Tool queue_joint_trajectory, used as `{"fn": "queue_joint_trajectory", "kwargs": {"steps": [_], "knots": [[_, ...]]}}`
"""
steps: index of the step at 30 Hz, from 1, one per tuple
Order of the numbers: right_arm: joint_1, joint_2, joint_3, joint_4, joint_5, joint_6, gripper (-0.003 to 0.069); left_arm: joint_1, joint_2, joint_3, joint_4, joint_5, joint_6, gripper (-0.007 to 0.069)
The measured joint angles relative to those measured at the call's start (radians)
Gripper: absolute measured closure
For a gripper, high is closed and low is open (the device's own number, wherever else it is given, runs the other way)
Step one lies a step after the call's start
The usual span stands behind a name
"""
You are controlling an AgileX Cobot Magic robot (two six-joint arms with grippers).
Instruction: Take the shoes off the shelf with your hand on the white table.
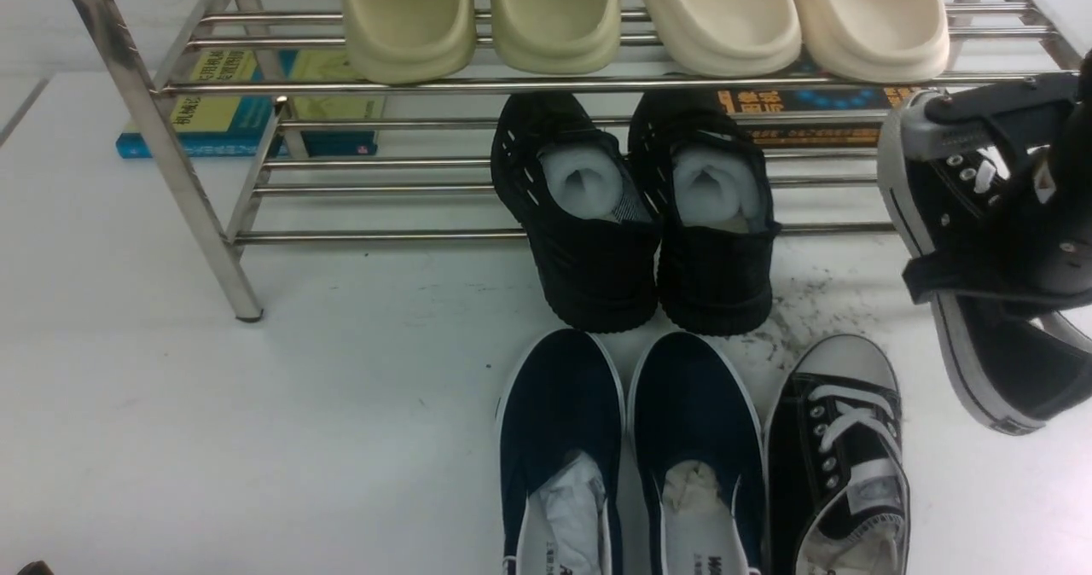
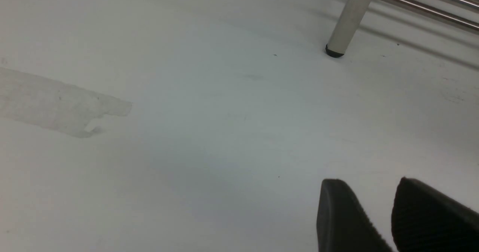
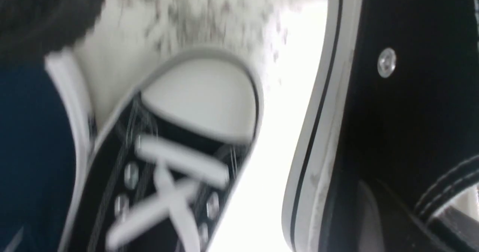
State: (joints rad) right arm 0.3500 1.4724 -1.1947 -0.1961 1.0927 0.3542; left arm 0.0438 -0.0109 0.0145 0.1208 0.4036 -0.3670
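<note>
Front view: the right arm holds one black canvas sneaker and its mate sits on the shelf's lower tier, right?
No. The mate lies on the white table, beside the navy slip-ons, not on the shelf; the front view shows it. The right arm's fingers do hold the other sneaker.

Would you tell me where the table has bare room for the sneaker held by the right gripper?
The broad white table left of the navy slip-ons, in front of the shelf leg, is bare. A narrow strip lies between the sneaker on the table and the held sneaker. The centre is crowded with shoes.
</note>
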Motion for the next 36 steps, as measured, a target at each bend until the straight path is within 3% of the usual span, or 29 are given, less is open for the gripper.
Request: {"fn": "queue_joint_trajectory", "kwargs": {"steps": [7, 14, 21, 36], "knots": [[0.000, -0.139, 0.016, 0.015, 0.130, -0.006, 0.0659, 0.000, 0.000, 0.000, 0.000, 0.000, 0.000, 0.0385], [0.000, -0.353, 0.242, 0.084, 0.149, -0.001, 0.0658, 0.000, 0.000, 0.000, 0.000, 0.001, 0.000, 0.0385], [0.000, -0.361, 0.431, 0.213, 0.038, -0.002, 0.0655, 0.000, 0.000, 0.000, 0.000, 0.001, 0.000, 0.0385], [0.000, -0.182, 0.457, 0.306, -0.152, -0.034, 0.0652, 0.000, 0.000, 0.000, 0.000, 0.001, 0.000, 0.0385]]}}
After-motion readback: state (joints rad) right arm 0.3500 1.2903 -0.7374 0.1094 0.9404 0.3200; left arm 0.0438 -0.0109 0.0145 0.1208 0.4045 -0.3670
